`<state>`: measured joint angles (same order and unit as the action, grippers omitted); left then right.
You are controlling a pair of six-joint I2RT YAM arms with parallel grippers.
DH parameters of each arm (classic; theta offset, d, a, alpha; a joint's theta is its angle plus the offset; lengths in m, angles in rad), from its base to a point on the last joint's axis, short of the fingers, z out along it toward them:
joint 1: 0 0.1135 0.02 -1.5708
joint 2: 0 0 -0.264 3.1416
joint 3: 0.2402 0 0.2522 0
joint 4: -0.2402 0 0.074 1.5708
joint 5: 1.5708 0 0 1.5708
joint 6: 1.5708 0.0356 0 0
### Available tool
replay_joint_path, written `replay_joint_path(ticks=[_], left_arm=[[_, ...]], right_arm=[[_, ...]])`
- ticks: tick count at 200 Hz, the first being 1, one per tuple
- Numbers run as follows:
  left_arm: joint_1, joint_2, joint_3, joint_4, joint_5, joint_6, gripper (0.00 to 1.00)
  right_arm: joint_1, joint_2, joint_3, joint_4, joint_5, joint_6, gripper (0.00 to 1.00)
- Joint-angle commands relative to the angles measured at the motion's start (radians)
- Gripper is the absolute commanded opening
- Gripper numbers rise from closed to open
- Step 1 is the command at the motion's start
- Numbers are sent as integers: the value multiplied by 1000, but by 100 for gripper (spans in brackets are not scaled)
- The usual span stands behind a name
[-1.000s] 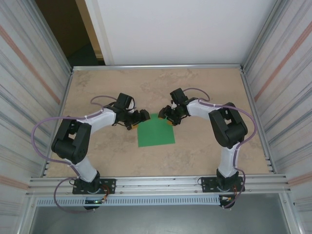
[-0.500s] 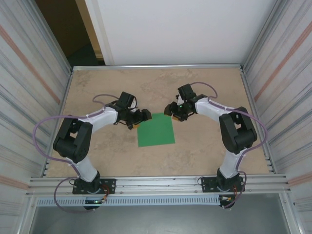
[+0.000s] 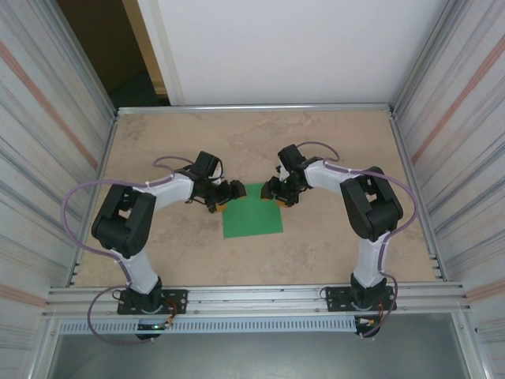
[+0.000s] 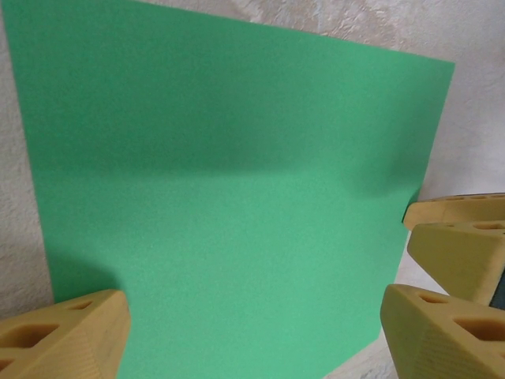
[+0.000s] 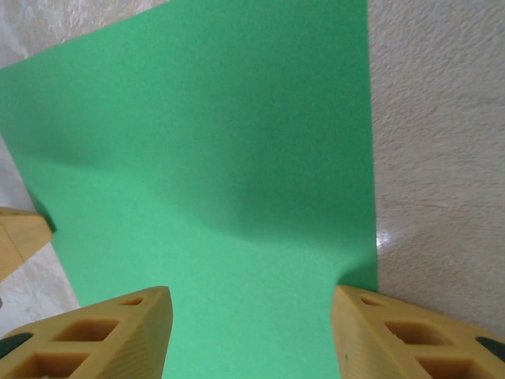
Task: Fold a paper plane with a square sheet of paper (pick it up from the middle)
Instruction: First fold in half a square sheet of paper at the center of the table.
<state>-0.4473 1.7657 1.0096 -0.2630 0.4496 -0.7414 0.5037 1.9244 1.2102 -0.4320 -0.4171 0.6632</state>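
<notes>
Nearward of both pincers and reaching under their tips: thin bright green square sheet of paper (image 3: 252, 215), flat and unfolded on the mottled beige bench (image 3: 158, 150). Over its far-left corner, left pincer (image 3: 226, 195), released and spread wide. Over its far-right corner, right pincer (image 3: 278, 194), also released, straddling the edge, grasping nothing. Likely step: pushing the sides inward so the paper buckles up in its middle. Best pinched squarely, lifted by both together, edges matched.

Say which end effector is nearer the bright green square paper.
Right, narrowly. Green paper: right end effector overhangs its far-right corner, left end effector sits at its far-left corner.
</notes>
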Motion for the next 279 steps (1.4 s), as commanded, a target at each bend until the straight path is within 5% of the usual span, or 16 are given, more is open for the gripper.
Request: replay_joint_path(ticks=[1,132,279], left_arm=[[-7,20,-13,-5,7,0,84],[3,-28,-128,122,6,-54,97],[-37,28,-36,-71,-96,35,84]], right_arm=[[0,36,12,-29,8,-25,56],[22,100,15,69,-81,44,54],[62,153,32,165,-164,122,41]])
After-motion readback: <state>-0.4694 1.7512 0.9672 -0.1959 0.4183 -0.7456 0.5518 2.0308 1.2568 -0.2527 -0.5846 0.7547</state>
